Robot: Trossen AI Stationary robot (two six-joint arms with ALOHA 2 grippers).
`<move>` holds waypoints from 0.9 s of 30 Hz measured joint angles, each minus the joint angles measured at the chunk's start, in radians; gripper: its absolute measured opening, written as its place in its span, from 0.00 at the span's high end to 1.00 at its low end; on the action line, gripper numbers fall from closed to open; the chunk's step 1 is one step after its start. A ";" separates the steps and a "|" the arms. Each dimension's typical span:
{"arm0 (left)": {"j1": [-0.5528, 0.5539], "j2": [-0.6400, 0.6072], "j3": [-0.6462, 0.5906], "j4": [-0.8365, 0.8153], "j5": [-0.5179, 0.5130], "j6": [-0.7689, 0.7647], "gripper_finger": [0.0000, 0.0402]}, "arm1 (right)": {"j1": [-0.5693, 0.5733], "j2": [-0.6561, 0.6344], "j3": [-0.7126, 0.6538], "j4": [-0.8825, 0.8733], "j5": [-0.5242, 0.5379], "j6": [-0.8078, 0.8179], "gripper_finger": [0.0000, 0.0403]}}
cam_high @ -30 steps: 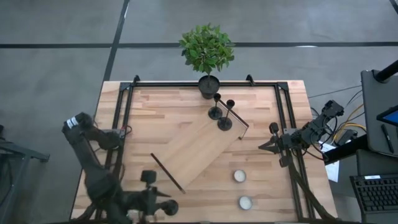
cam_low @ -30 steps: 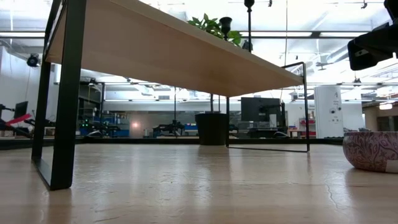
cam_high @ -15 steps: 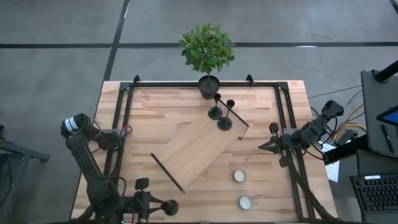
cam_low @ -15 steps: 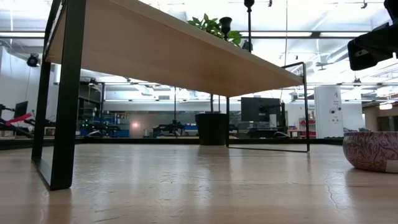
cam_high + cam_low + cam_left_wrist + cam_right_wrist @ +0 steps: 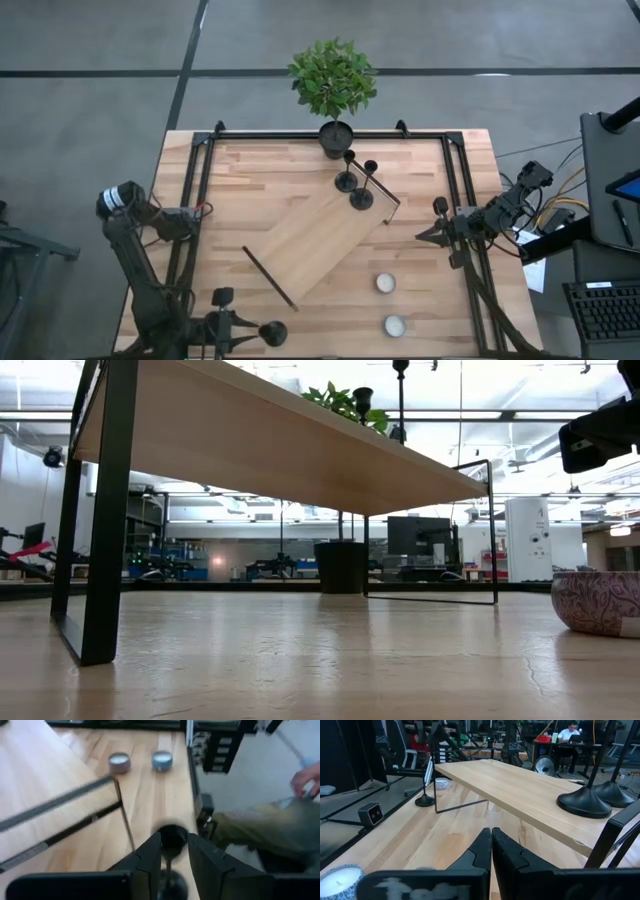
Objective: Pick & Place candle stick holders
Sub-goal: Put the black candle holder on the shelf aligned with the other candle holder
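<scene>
Low at the bottom left of the high view, the left gripper [image 5: 243, 332] reaches for one candle stick holder [image 5: 271, 333], whose cup shows between the fingers [image 5: 150, 860] in the left wrist view. Two other holders [image 5: 354, 190] stand on the raised shelf [image 5: 315, 240] upper centre, near the potted plant [image 5: 333, 80]. At mid right, the right gripper [image 5: 424, 236] waits, fingers pressed together and empty.

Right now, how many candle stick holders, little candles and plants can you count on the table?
Candle stick holders: 3, two on the wooden riser, one at the left gripper's fingers.
Tealight candles: 3.
Potted plant: 1.
Total: 7.
</scene>
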 joint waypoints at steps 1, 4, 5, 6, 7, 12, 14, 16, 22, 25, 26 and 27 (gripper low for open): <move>0.001 -0.006 0.001 0.002 0.013 0.001 0.76 | 0.000 0.000 0.000 0.000 0.000 0.000 0.98; -0.002 -0.010 -0.002 0.001 0.025 -0.001 0.76 | 0.000 0.000 0.000 0.000 0.000 0.000 0.98; -0.005 -0.010 -0.003 0.001 0.025 -0.008 0.76 | 0.000 0.000 0.000 0.000 0.000 0.000 0.98; -0.009 -0.010 -0.003 0.004 0.033 -0.022 0.77 | 0.000 0.000 0.000 0.000 0.000 0.000 0.98; -0.009 -0.008 -0.003 0.005 0.054 -0.042 0.77 | 0.000 0.000 0.000 0.000 0.000 0.000 0.98; -0.017 0.017 -0.047 0.015 0.104 -0.147 0.76 | 0.000 0.000 0.000 0.000 0.000 0.000 0.98; -0.017 0.017 -0.081 0.027 0.101 -0.215 0.77 | 0.000 0.000 0.000 0.000 0.000 0.000 0.98; -0.016 0.020 -0.124 0.028 0.101 -0.300 0.76 | 0.000 0.000 0.000 0.000 0.000 0.000 0.98; -0.008 0.021 -0.251 0.224 0.083 -0.305 0.74 | 0.000 0.000 0.000 0.000 0.000 0.000 0.98; -0.008 0.021 -0.297 0.348 0.050 -0.226 0.68 | 0.000 0.000 0.000 0.000 0.000 0.000 0.98; -0.008 0.021 -0.307 0.375 0.046 -0.199 0.66 | 0.000 0.000 0.000 0.000 0.000 0.000 0.98; -0.007 0.021 -0.315 0.397 0.044 -0.180 0.64 | 0.000 0.000 0.000 0.000 0.000 0.000 0.98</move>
